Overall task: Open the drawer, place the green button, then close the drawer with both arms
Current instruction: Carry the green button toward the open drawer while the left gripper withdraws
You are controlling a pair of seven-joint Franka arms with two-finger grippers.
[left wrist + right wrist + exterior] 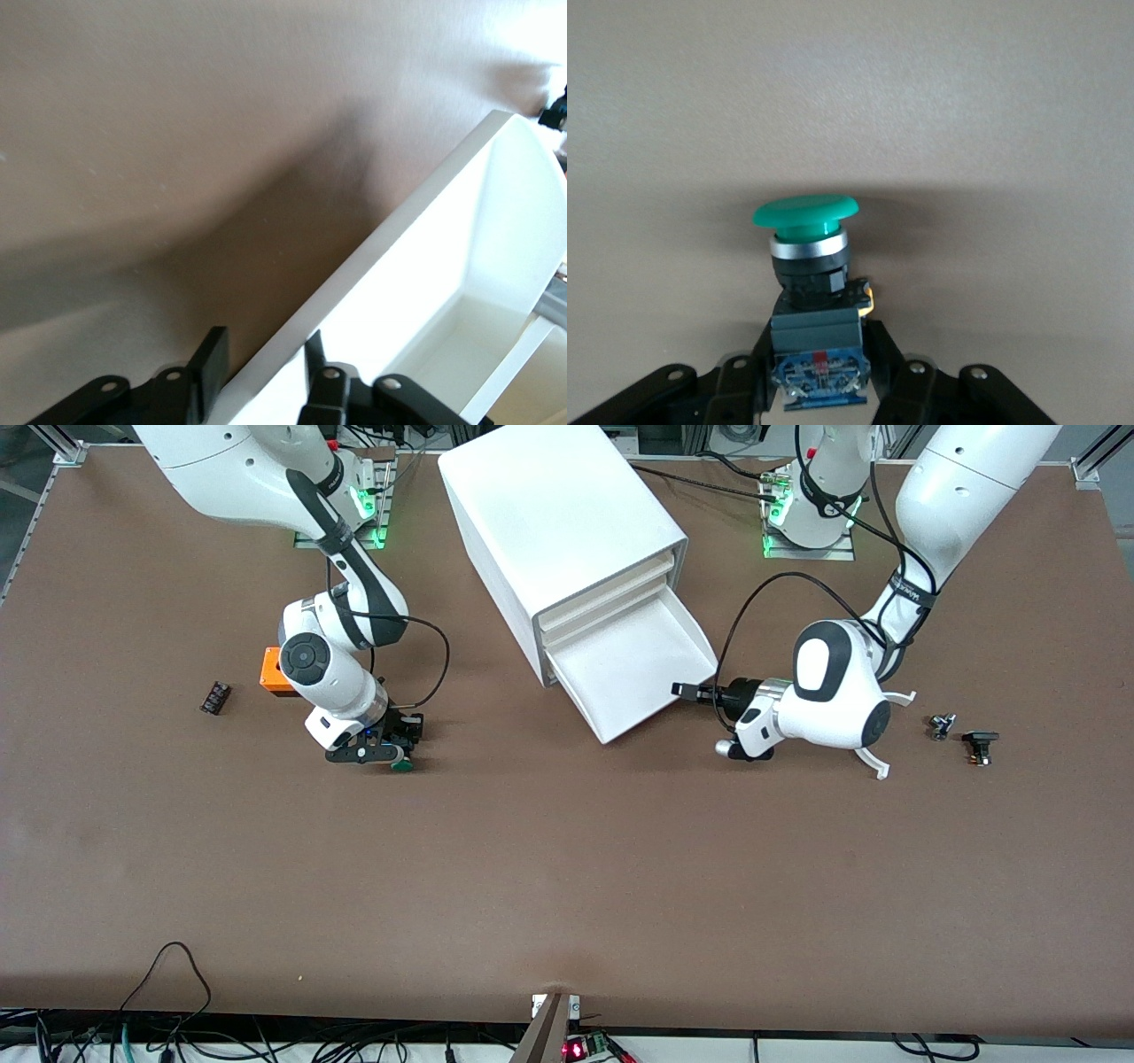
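Observation:
The drawer (633, 669) is pulled out of the bottom of the white cabinet (549, 522) and is empty. My left gripper (684, 689) is at the corner of the drawer's front lip toward the left arm's end. In the left wrist view (261, 354) one finger is outside the lip and one inside the drawer (443, 292), open around the lip. My right gripper (394, 748) is shut on the button (400, 763), low over the table near the right arm's end. The right wrist view shows the green cap (806, 212) pointing away, with the body between my right gripper's (819, 332) fingers.
An orange cube (270, 673) sits beside the right arm's wrist. A small black ribbed block (215, 696) lies farther toward the right arm's end. Two small parts (942, 726) (979, 746) lie toward the left arm's end. Cream-fronted drawers (611, 598) above the open one are closed.

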